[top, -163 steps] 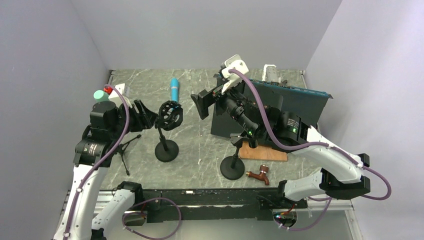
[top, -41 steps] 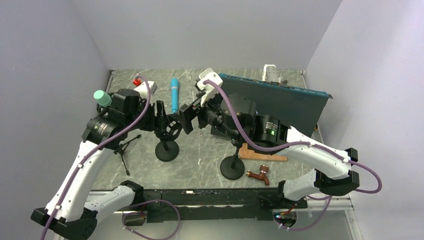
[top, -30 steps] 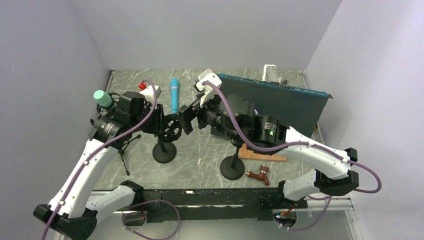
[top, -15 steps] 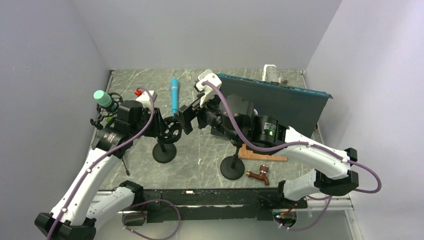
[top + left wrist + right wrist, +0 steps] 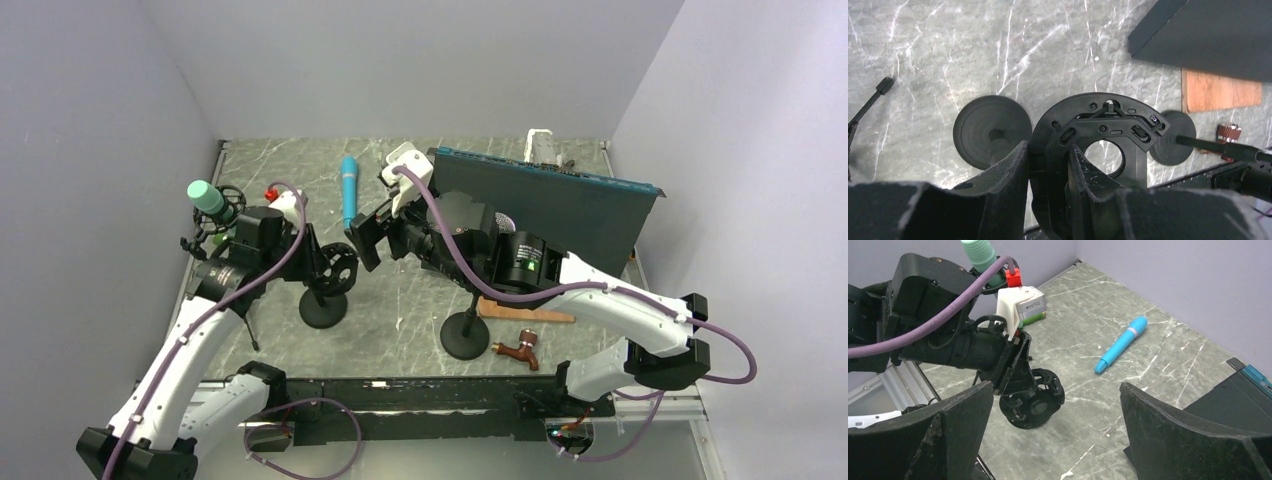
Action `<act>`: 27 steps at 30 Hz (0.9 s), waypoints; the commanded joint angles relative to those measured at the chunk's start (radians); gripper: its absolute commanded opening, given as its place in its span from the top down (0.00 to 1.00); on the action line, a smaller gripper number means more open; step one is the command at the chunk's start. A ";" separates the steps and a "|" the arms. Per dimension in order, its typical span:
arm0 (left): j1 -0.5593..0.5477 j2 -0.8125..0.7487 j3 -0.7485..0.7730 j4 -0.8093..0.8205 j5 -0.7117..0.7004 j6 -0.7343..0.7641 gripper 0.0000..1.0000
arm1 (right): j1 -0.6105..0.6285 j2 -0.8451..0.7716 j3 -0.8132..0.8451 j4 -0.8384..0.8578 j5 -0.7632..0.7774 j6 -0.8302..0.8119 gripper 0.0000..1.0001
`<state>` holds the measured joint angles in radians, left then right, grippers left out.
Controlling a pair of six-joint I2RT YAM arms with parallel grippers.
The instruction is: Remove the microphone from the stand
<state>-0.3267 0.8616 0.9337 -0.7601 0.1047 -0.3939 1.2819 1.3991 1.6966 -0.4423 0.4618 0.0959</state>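
The left end effector (image 5: 1049,152) is clamped on the rim of the shock mount (image 5: 1100,132), one finger against each face of the black ring. This pins the head of the stand (image 5: 322,300) so it cannot swing or tip. In the left wrist view the ring's centre hole is empty, with marble showing straight through it. The stand's round base (image 5: 992,131) sits flat on the surface (image 5: 400,300), below the ring and a little to one side.

The right end effector (image 5: 1055,390) has its fingers spread wide and holds nothing. It faces the shock mount from the opposite side, near it but apart. That placement suits drawing something out of the ring while the left arm steadies it.

The blue microphone (image 5: 348,188) lies flat on the surface toward the far wall, apart from the stand and from both arms. Its length runs roughly front to back. Judging by that, it is already off this stand, and the bracing grip has little left to serve.

At the far left a teal-capped item (image 5: 205,195) sits in a ring on a small tripod (image 5: 247,322). I cannot tell whether it is a second microphone. If it is, the left arm would need to let go of the shock mount before reaching it.

A dark board (image 5: 570,205), a second stand (image 5: 465,337), a wooden block (image 5: 530,312) and a brown tap (image 5: 518,350) lie on the right side, away from the ring.
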 commanded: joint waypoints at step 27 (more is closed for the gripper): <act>0.040 0.849 0.813 0.274 0.210 -0.004 1.00 | 0.003 -0.363 -0.021 0.010 0.205 -0.114 0.00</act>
<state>-0.2893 1.6451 1.5955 -0.6216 0.2741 -0.3973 1.2819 1.0973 1.6962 -0.4591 0.6132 -0.0032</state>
